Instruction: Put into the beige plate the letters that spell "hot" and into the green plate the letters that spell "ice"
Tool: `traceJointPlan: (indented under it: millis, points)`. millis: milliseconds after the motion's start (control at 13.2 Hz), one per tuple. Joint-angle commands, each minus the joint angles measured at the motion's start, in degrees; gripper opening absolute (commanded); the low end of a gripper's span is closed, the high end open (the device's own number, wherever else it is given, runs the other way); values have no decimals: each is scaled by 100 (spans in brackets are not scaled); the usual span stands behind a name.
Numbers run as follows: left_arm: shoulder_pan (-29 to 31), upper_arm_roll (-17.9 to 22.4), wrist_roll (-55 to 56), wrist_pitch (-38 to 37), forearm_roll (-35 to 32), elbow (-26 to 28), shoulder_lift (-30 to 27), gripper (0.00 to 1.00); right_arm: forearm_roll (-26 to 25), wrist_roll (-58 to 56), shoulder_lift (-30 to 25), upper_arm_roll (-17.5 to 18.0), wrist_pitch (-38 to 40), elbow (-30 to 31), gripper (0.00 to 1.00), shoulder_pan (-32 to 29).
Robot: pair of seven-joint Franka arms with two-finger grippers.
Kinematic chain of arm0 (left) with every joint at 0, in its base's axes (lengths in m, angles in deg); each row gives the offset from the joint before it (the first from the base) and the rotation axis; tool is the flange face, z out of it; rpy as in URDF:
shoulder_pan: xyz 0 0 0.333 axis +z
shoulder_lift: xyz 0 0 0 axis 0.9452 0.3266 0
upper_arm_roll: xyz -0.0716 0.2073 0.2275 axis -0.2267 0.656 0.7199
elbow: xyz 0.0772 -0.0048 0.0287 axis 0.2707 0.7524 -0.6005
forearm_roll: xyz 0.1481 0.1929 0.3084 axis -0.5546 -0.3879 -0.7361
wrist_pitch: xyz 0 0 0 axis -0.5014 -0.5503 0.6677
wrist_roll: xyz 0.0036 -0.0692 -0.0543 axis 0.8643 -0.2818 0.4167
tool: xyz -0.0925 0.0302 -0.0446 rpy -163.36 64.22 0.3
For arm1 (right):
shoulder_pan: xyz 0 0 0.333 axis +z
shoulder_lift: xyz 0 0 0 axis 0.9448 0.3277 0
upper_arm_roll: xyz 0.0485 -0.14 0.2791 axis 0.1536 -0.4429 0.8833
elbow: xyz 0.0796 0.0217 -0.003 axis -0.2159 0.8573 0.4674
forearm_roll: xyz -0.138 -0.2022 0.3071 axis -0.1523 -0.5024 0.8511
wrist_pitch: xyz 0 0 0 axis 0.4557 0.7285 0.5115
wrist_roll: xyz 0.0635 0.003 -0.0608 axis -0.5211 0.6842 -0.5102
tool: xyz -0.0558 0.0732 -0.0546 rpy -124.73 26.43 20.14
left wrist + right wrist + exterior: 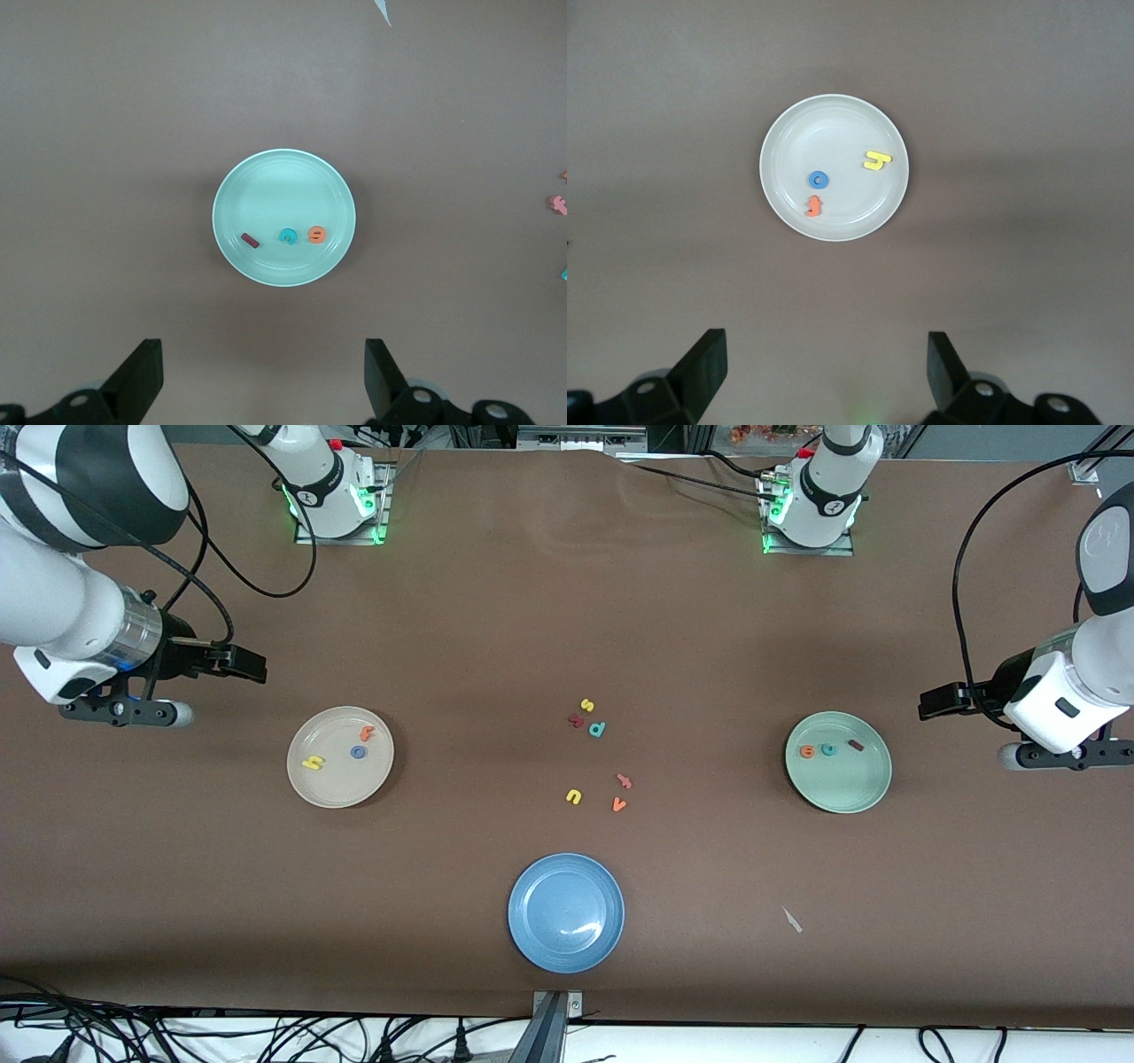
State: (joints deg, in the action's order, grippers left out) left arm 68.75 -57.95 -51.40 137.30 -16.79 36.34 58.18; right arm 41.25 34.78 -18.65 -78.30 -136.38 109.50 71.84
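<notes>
The beige plate lies toward the right arm's end of the table. In it are the yellow h, the blue o and the orange t. The green plate lies toward the left arm's end and holds the orange e, the teal c and the dark red i. My right gripper hangs open and empty over bare table beside the beige plate. My left gripper hangs open and empty beside the green plate.
A blue plate sits empty near the front camera. Loose letters lie mid-table: yellow s, a teal letter, yellow u, orange v and two reddish ones. A white scrap lies nearer the camera than the green plate.
</notes>
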Motion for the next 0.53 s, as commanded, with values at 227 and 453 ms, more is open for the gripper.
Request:
traceJointPlan:
  millis: [227, 453]
  points:
    - [-19, 43, -146, 11, 145, 28, -17, 100, -56, 13, -8, -8, 25, -34, 100, 35]
    - [-19, 43, -146, 11, 145, 28, -17, 100, -56, 4, -8, -17, 42, -34, 100, 26]
